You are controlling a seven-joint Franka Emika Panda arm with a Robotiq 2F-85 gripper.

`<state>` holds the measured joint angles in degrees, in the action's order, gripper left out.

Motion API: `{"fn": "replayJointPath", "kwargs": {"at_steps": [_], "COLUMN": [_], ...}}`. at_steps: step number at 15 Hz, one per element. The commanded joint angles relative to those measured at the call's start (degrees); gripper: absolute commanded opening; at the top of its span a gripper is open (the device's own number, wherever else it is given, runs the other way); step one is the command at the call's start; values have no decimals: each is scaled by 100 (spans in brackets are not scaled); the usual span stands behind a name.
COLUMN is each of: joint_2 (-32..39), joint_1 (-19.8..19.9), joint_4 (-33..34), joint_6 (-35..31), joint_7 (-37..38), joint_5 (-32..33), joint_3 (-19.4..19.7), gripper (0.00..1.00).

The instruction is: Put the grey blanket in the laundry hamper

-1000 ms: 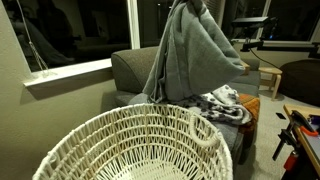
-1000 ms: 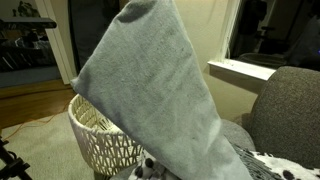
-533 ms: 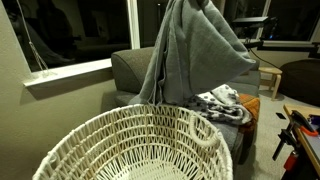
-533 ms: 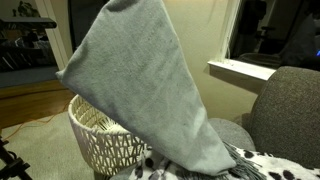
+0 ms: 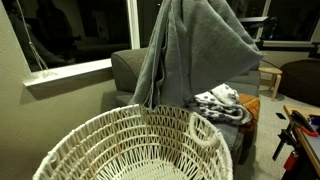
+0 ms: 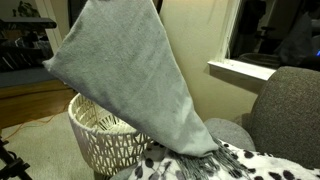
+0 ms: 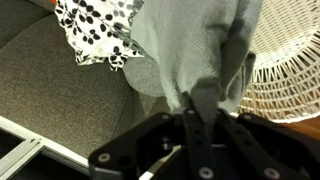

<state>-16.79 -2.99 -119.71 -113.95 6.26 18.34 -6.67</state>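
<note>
- Sofa (image 5: 128, 68) beneath a dark window (image 5: 80, 30) forms the background; spotted blanket (image 7: 95, 30) lies on its seat.
- End effector (image 7: 203, 102): fingers pressed together, pinching grey blanket (image 6: 130, 70).
- Grey blanket hangs lifted in long folds over the sofa, just beside hamper (image 5: 130, 113).

Dim, warm indoor light throughout (wrist view softly blurred).

grey blanket (image 6: 130, 75) | lifted higher; swung sideways toward laundry hamper (image 6: 95, 145); top now out of frame
</note>
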Motion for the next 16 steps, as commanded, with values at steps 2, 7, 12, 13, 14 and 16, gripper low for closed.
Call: {"fn": "replayJointPath", "kwargs": {"at_steps": [2, 7, 12, 13, 14, 16], "joint_2": [-127, -114, -110, -112, -115, -105], "joint_1": [-157, -320, -477, -502, -521, -554], "joint_4": [230, 377, 525, 558, 589, 659], "joint_6": [378, 515, 560, 583, 609, 688], "joint_7": [-343, -533, -1057, -1178, -1269, -1433], "joint_5": [-157, -238, -544, -618, -675, -784], "joint_3": [-87, -184, -172, -167, -166, -167], "gripper": [1, 1, 1, 1, 1, 1]}}
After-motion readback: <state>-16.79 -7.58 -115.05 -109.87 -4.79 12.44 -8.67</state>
